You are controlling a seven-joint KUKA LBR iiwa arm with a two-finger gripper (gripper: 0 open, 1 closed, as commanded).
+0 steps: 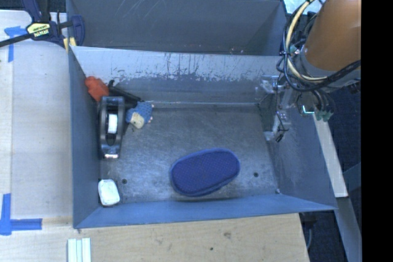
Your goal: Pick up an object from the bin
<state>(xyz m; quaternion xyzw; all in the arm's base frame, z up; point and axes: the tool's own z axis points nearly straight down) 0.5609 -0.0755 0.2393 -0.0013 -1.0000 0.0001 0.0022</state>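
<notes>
Grey metal bin (184, 67), viewed from above and a little to one side. Took up most of the view, with sloped walls and a scuffed floor.

Robot arm (334, 27), capped in orange and hung with looped cables. Reached in from the right, over the bin's right rim.

Blue oval pad (204, 172). Lay flat on the floor near the front wall, about midway along it, apart from everything else. Of all the loose things, lay nearest the hand.

Hand (277, 132). Hung low just inside the right wall, over bare floor, to the right of the pad and a little farther back. Touched none of the loose things. Could not tell how far open, or whether holding anything.

Black tape dispenser (111, 126) with a white roll. Lay along the left wall, lengthwise from back to front.

Orange lump (94, 88). Sat in the back left corner, just behind the dispenser.

Small blue-and-cream piece (139, 115). Lay just right of the dispenser's back end.

Small white block (108, 192). Rested in the front left corner, apart from the dispenser.
</notes>
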